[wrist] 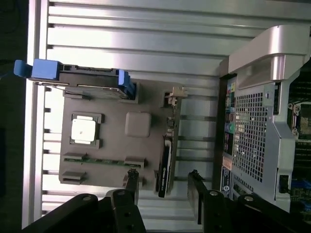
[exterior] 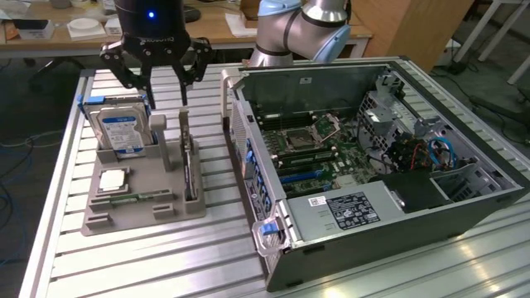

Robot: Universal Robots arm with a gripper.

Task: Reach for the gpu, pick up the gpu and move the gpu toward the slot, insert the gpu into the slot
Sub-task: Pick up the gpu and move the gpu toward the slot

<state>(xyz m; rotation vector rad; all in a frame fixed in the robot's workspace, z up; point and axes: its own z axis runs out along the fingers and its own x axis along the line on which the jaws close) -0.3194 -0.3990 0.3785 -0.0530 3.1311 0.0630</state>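
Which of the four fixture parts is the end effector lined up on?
The gpu, the thin dark card standing on edge nearest the case: it sits under the gap of the open end effector. Hard drive, CPU, memory stick sit aside.

gpu (exterior: 191, 177) seen edge-on in the grey holder (exterior: 136, 217), its faces hidden, hard drive (exterior: 123, 127) label print too small to read, robot arm (exterior: 149, 15) cut off by the exterior view's top edge, computer case (wrist: 252, 126) running partly out of the wrist view's frame
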